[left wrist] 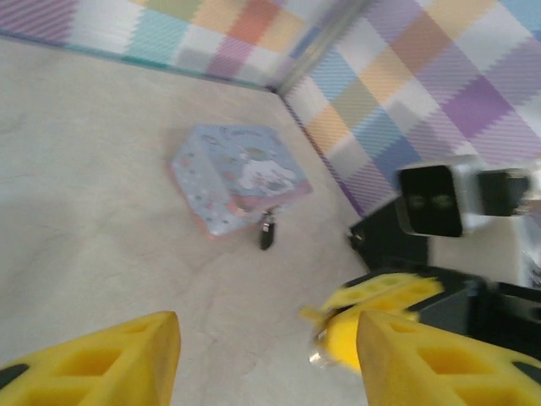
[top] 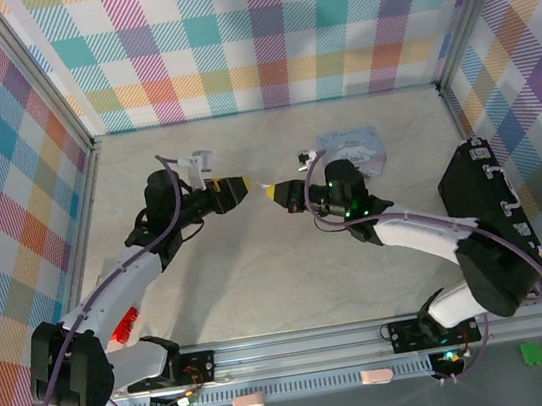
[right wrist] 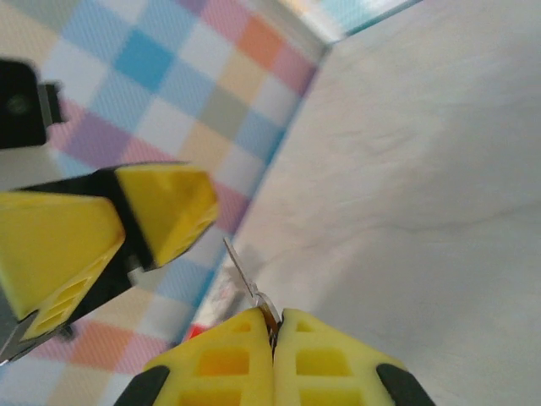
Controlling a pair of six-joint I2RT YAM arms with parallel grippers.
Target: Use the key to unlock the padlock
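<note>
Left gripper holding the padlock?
No, the padlock sits against the edge of the tin, out ahead of the open left gripper.

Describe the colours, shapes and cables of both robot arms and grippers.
The left arm and right arm have white links, black joints and purple cables. The left gripper and right gripper have yellow wedge-shaped fingers. A red object sits beside the left arm.

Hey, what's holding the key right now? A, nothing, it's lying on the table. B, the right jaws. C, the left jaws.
B: in the right wrist view the key pokes out of the right gripper, its jaws shut on it; the left gripper stands open and empty.
</note>
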